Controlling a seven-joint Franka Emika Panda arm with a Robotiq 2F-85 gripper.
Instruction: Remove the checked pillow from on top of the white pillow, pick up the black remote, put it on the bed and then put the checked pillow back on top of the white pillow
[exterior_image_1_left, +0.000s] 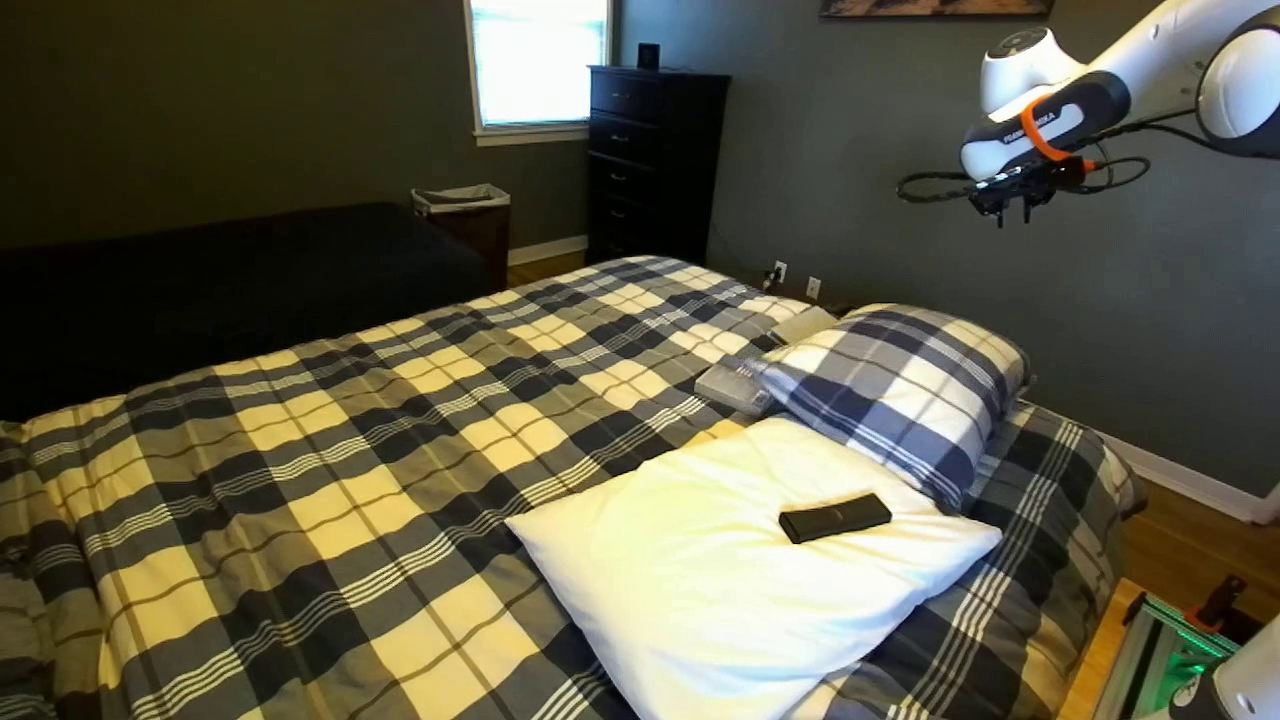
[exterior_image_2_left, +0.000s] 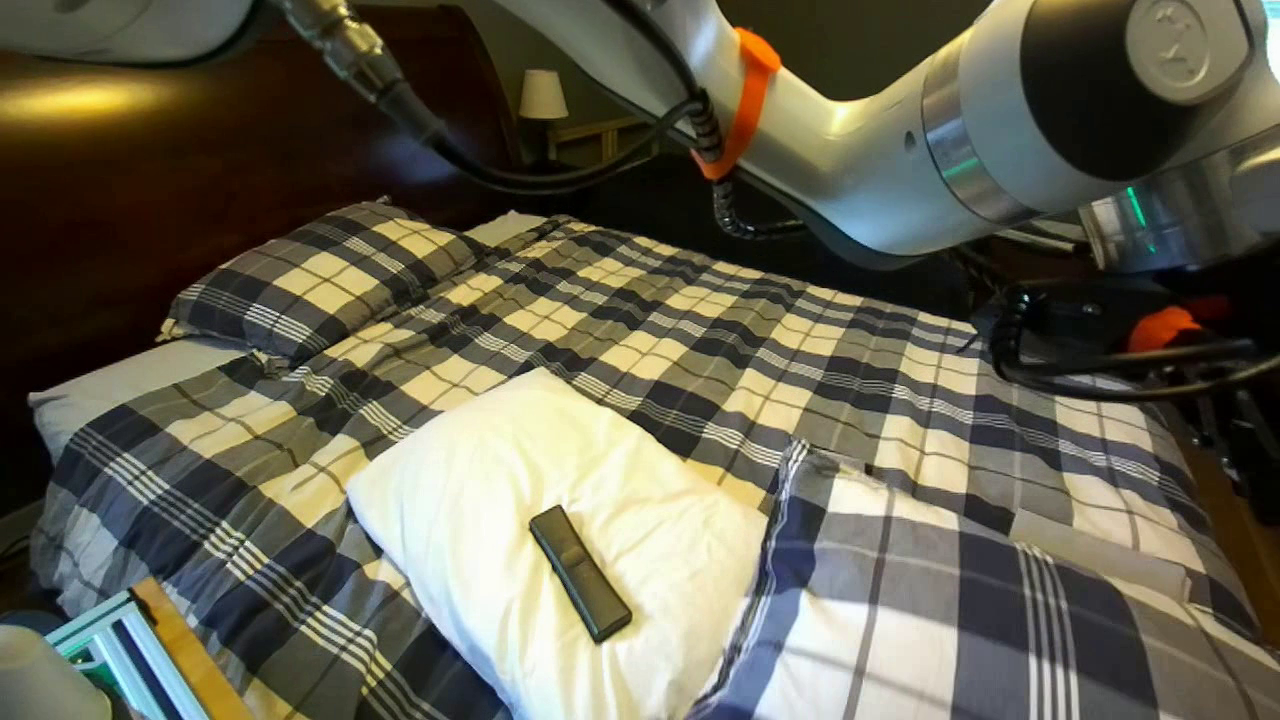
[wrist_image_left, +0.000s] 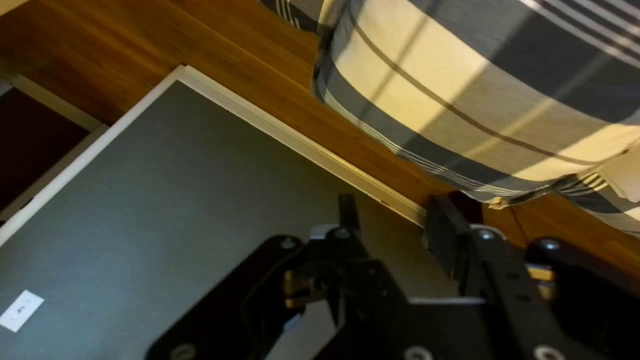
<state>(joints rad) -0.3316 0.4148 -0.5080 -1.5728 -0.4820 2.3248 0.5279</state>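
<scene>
In both exterior views I carry my white arm (exterior_image_1_left: 1165, 60) raised and bent. From the upper right of an exterior view it slopes down to my wrist (exterior_image_1_left: 988, 158), and just beneath that my gripper (exterior_image_1_left: 1013, 214) hangs, pointing downward. In the wrist view my two black fingers (wrist_image_left: 445, 232) stand parted, a clear gap between them.

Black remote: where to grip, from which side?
I'd pinch the black remote around its middle, across its narrow width, coming from straight above. It's a slim bar lying on the white pillow, long edges exposed, nothing over it; the checked pillow is nearby but not touching it. Soft support may give, so descend gently.
</scene>
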